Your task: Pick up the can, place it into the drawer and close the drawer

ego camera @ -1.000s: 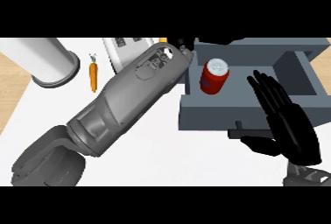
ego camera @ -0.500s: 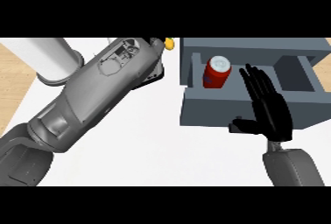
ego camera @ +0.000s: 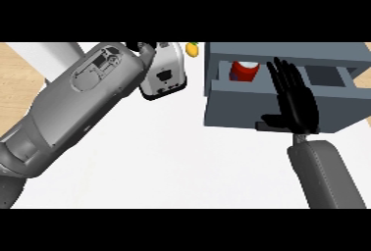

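Red can (ego camera: 244,70) sits upright in the open grey drawer (ego camera: 239,110) w/ right hand (ego camera: 296,100) flat on its front, fingers straight; left hand's fingers hidden, can't tell.

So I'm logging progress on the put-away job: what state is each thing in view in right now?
Red can: upright inside the drawer.
Grey drawer: open, not yet closed.
Right hand: open, fingers straight, flat over the drawer front, holding nothing.
Left hand: mostly out of view past the top edge, fingers unclear.
White appliance: on the counter, beside the left forearm.
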Robot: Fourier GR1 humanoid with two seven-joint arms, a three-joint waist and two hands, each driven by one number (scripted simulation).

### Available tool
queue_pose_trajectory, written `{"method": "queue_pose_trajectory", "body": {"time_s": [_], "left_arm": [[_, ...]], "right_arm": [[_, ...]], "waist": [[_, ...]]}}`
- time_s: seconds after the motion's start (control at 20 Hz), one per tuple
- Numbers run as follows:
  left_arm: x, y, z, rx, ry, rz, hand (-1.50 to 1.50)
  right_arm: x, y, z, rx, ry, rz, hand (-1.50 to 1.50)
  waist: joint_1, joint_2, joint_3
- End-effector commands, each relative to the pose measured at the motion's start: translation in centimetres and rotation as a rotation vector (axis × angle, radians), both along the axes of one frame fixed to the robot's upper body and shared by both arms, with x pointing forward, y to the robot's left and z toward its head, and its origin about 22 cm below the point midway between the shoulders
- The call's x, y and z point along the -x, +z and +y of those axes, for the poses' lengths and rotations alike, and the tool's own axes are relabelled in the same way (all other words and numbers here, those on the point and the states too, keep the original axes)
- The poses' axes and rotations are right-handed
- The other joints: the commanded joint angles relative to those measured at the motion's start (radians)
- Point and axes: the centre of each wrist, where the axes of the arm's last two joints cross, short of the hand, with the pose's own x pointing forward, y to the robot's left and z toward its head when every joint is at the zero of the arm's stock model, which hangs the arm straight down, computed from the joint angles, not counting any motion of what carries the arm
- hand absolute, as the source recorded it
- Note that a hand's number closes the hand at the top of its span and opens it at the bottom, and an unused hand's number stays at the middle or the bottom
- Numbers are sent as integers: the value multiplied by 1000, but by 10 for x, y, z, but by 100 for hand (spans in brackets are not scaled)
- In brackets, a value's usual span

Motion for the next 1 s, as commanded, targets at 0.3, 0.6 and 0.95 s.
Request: {"method": "queue_pose_trajectory", "body": {"time_s": [0.3,0.6,0.95], "left_arm": [[14,2,29,-4,-8,53,-150],[30,-2,34,-16,3,40,-150],[44,-27,56,-13,-18,46,-150]], "right_arm": [[-37,-28,14,-17,-86,-3,-150],[-67,-6,5,-18,-115,-47,-150],[-98,32,11,-2,-128,-102,-150]], "waist": [[33,32,25],[34,32,26],[41,42,25]]}}
